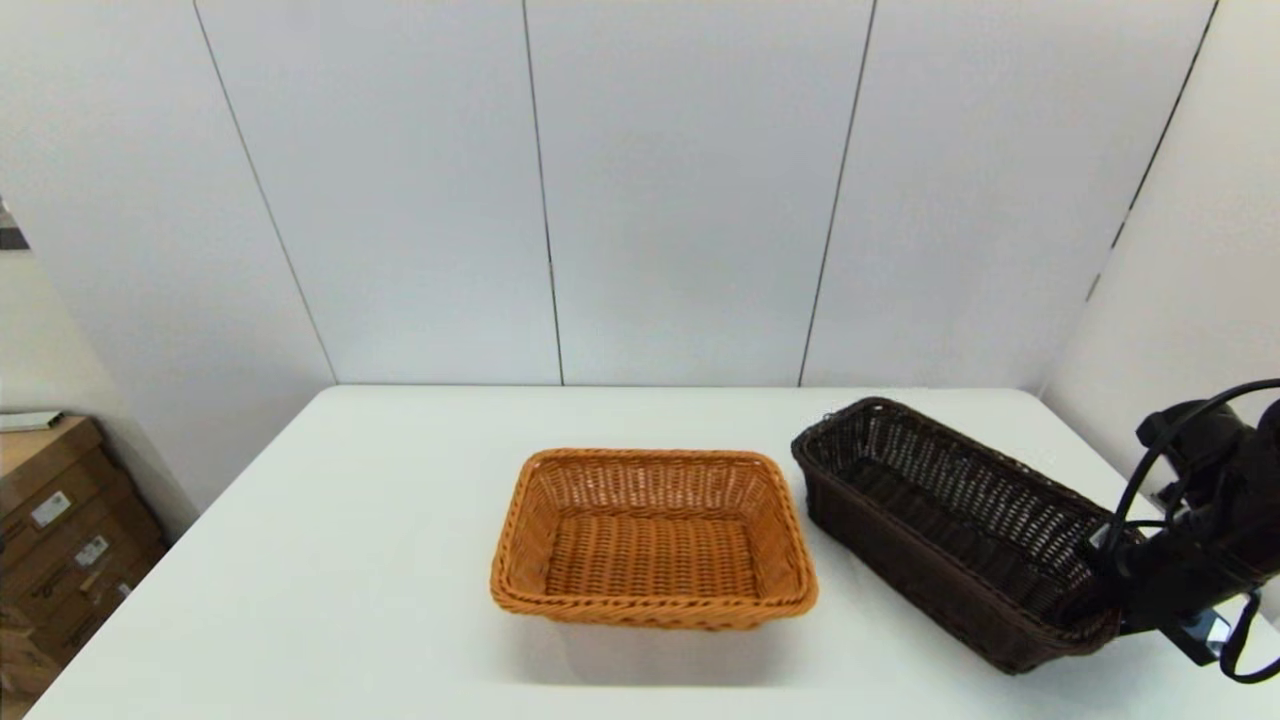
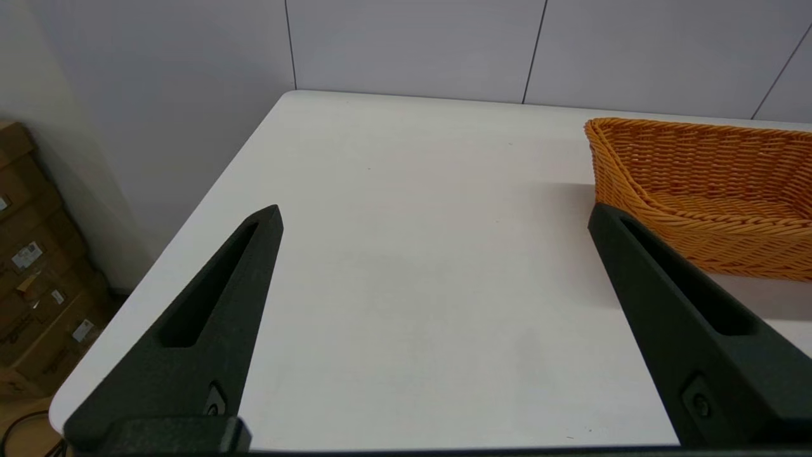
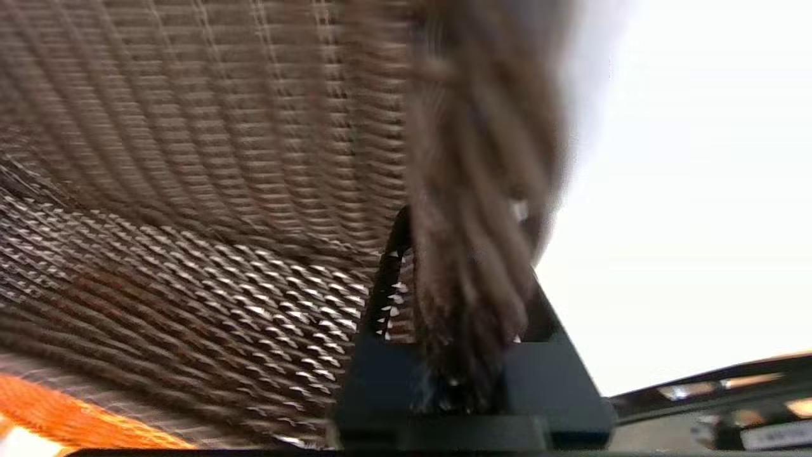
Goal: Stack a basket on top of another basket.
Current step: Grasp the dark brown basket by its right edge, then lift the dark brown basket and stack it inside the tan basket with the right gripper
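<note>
The dark brown basket (image 1: 950, 520) is at the right of the table, its near right end raised so it sits tilted. My right gripper (image 1: 1100, 590) is shut on that end's braided rim; in the right wrist view the basket's wall (image 3: 209, 190) fills the picture and the rim (image 3: 476, 209) is pinched between the fingers (image 3: 387, 279). The orange-tan basket (image 1: 652, 537) sits flat at the table's middle, and its corner (image 2: 704, 190) also shows in the left wrist view. My left gripper (image 2: 434, 216) hangs open over bare table to the left of it.
The white table (image 1: 330, 560) ends at panelled walls behind and to the right. Brown cardboard boxes (image 1: 60, 530) stand on the floor past the table's left edge.
</note>
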### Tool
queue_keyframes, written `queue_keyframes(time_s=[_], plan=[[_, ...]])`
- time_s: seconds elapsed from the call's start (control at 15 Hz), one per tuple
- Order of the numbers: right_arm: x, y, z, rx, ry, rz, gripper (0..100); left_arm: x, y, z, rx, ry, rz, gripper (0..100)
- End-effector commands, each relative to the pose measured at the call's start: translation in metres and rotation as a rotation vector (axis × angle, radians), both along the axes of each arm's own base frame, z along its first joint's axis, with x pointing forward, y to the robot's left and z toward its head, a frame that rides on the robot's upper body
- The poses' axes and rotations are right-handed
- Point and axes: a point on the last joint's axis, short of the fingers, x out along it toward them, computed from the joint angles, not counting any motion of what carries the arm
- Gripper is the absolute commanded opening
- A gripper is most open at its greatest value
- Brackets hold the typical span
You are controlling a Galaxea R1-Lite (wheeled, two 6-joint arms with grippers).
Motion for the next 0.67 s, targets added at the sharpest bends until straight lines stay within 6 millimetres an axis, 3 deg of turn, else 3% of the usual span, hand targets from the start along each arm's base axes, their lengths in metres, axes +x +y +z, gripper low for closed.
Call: queue_keyframes(time_s=[0.07, 0.27, 0.4, 0.67], plan=[[-0.002, -0.004, 0.007, -0.002, -0.026, -0.02, 0, 0.0, 0.0, 0.0, -0.001, 0.001, 0.001, 100], [-0.006, -0.01, 0.028, -0.022, -0.094, -0.045, 0, 0.0, 0.0, 0.0, -0.001, 0.001, 0.001, 100], [-0.013, -0.016, 0.057, -0.051, -0.175, -0.077, 0, 0.0, 0.0, 0.0, -0.001, 0.001, 0.001, 100], [-0.041, -0.015, 0.137, -0.1, -0.296, -0.084, 0, 0.0, 0.0, 0.0, -0.001, 0.001, 0.001, 100]])
